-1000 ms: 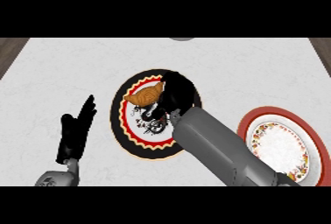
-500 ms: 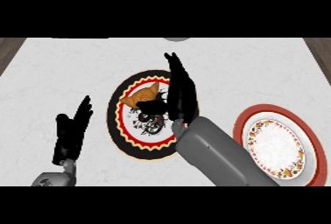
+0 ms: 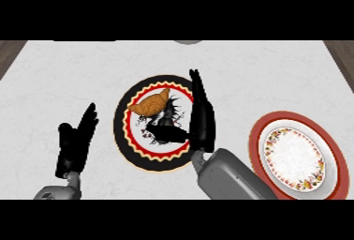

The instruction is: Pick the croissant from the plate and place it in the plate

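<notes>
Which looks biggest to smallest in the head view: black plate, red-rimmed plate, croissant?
1-2. black plate and red-rimmed plate: they look about alike and the right hand covers part of the black one, so no ranking.
3. croissant, clearly smallest.

A golden-brown croissant (image 3: 151, 104) lies on the black patterned plate (image 3: 131, 140), just left of the right hand (image 3: 200, 119). A red-rimmed plate (image 3: 266, 126) sits to that hand's right.

I count two plates on the counter (image 3: 83, 70): a black plate (image 3: 124, 136) with a red and yellow rim, and a red plate (image 3: 262, 129) with a white middle. One croissant (image 3: 152, 103) lies on the black one. Two hands are mine: my left hand (image 3: 76, 140) and my right hand (image 3: 200, 117).
</notes>
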